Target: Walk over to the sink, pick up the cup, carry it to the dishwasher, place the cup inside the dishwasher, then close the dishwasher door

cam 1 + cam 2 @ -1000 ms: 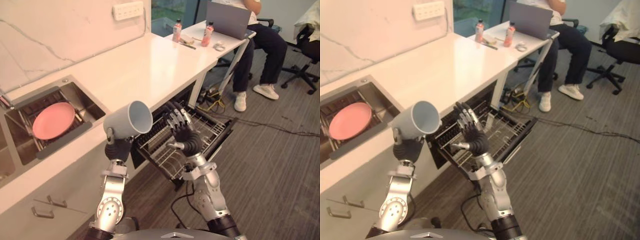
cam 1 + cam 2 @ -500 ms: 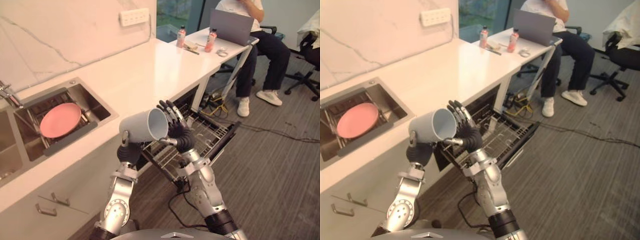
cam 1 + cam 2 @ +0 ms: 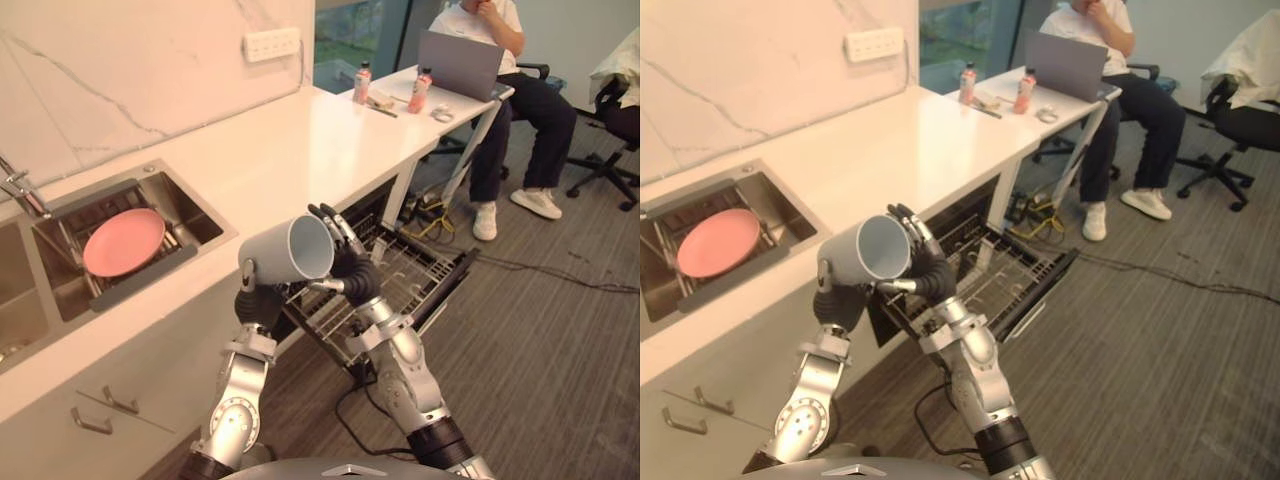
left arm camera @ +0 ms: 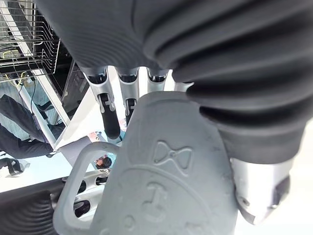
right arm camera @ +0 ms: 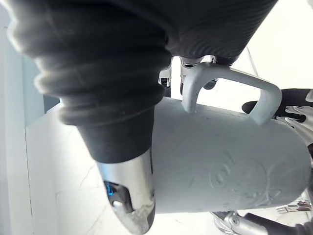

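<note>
- Fingers (image 4: 108, 105) and thumb of the left hand (image 3: 258, 303) are clamped on the cup (image 3: 285, 255), gripping it from below near its base, at frame centre in the eye views
- Right hand (image 3: 350, 272) stands just right of the cup, its fingers (image 3: 330, 222) straight and fanned apart, touching the cup by the rim; it grips nothing
- Cup is tilted on its side, mouth toward the right of the frame, held in the air above the near left corner of the rack (image 3: 405, 265)
- Rack is pulled out over the open door (image 3: 1035, 298), centre right, below the edge of the counter (image 3: 300, 140); I see no dishes in it
- Sink (image 3: 195, 212) lies at the left of the frame, well apart from the cup, with a pink plate (image 3: 123, 242) in it
- A person (image 3: 520, 90) sits at a desk, upper right
- As I judge it, the pick-up and the carry are done and the cup is at the dishwasher; setting the cup in the rack, letting go and shutting the door are left
</note>
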Tool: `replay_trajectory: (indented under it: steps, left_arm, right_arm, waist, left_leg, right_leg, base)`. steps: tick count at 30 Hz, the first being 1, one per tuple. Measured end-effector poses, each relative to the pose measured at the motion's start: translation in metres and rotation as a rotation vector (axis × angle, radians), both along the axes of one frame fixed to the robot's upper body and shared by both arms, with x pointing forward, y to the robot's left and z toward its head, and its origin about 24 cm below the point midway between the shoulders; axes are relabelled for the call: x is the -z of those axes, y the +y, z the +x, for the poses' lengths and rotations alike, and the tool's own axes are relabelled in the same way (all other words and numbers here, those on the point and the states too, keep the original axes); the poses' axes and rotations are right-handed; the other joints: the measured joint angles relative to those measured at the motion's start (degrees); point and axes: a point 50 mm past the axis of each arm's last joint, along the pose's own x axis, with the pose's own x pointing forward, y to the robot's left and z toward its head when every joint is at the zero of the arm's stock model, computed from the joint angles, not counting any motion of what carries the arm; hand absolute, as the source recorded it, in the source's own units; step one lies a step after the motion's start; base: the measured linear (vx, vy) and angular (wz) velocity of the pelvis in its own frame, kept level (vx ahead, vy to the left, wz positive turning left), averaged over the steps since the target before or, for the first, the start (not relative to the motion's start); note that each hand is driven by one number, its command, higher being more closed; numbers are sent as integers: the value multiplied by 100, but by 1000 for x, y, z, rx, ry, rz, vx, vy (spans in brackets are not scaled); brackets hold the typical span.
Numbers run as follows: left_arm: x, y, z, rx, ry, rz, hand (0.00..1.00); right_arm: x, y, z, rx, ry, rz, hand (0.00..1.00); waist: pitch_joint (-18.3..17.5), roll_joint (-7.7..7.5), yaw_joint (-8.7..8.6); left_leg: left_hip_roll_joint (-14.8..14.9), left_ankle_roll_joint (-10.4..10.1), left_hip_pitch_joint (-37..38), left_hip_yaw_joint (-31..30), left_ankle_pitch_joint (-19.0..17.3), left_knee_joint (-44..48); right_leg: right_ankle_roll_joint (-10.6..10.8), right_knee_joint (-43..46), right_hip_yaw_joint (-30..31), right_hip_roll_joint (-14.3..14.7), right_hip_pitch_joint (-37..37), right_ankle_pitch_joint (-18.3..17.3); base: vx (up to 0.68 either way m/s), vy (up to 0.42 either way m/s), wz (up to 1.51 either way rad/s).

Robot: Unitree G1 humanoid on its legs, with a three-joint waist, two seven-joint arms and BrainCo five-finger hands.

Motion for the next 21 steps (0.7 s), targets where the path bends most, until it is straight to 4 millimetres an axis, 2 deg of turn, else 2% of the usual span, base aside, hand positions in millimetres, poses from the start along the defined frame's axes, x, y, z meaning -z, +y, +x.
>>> replay_trajectory:
  steps: [6,12,21]
  left_arm:
    - [0,0,0,0,1,2,100]
    - [1,1,0,4,2,7,100]
    - [1,1,-1,4,5,11,100]
  right_arm:
    - [0,0,0,-10,0,-12,0]
    - [2,12,-6,-99,-30,-80,0]
    - [1,13,-6,-86,-54,-119,0]
  waist:
    - [0,0,4]
    - [-1,1,4]
    - [-5,8,21]
  left_leg:
    - [3,-7,24,8,5,0]
    - [24,-17,30,25,3,32]
    - [40,-70,30,17,-31,84]
  right_leg:
    - [-12,-1,7,0,17,8]
    - [-29,-1,14,11,22,27]
    - [-62,-1,6,18,54,33]
  base:
    - [-6,1,0]
    - [0,0,-1]
    - [0,0,0]
